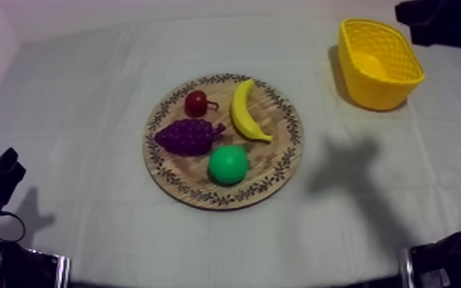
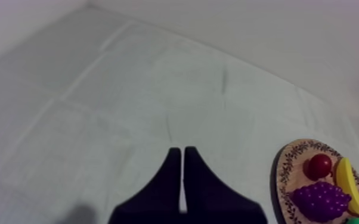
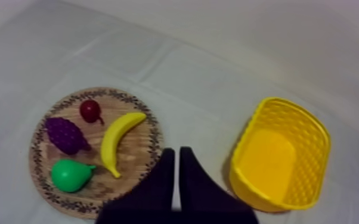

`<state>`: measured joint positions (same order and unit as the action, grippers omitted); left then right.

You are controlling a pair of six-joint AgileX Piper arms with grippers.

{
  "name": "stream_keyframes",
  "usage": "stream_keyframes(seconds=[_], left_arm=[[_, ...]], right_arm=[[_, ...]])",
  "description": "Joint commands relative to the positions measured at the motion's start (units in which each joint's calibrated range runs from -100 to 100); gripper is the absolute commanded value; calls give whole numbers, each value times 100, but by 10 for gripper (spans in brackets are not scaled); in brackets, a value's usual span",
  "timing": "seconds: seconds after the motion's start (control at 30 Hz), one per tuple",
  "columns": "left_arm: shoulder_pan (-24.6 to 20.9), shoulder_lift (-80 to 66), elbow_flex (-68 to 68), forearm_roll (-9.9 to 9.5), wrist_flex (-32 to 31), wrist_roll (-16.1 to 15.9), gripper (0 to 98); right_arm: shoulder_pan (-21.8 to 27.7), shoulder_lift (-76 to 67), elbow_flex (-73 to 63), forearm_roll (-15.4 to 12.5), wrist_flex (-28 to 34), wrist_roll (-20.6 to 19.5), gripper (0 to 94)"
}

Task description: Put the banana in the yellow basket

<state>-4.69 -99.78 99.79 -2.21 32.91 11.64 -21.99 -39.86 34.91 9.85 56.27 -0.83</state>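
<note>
Banana: the banana (image 1: pixel 247 111) lies flat on the wooden board (image 1: pixel 203 198), on its basket-side half, so you can reach it from the right.
Right gripper: your right gripper (image 3: pixel 176 151) hovers between board and yellow basket (image 1: pixel 371 90), fingers pressed together on nothing.
Left gripper: your left gripper (image 2: pixel 179 150) also has its fingers together and sits clear of the board.
Basket: empty, mouth up, well apart from the board.
Obstacles: the small red fruit (image 1: pixel 197 103), bunch of grapes (image 1: pixel 190 136) and pear (image 1: pixel 228 165) crowd the banana's inner side.

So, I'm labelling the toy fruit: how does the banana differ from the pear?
The banana is yellow, long and curved; the pear is green and rounded. The banana lies on the board's side towards the basket; the pear sits at its near edge in the top view. Both rest on the board.
</note>
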Motion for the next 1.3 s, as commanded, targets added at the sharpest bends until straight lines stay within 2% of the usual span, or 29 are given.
stream_keyframes(seconds=[0.0, 0.43, 0.7, 0.93, 1.13, 1.2, 1.27], left_arm=[[2, -5, -1, 3, 0, 0, 1], [2, -5, -1, 3, 0, 1, 1], [2, -5, -1, 3, 0, 0, 1], [2, -5, -1, 3, 0, 1, 1], [2, -5, -1, 3, 0, 1, 1], [2, -5, -1, 3, 0, 1, 1], [2, -5, -1, 3, 0, 1, 1]], right_arm=[[-193, 296, -590, 74, 341, -153, 6], [-1068, 1952, -2108, 706, 1844, -1018, 6], [-1344, 2774, -2988, 643, 2890, -1131, 5], [-1270, 3319, -3701, 525, 3319, -1092, 27], [-1175, 3673, -3920, 423, 3440, -1141, 108], [-1166, 3749, -3966, 382, 3504, -1145, 180], [-1164, 3803, -4002, 331, 3590, -1140, 299]])
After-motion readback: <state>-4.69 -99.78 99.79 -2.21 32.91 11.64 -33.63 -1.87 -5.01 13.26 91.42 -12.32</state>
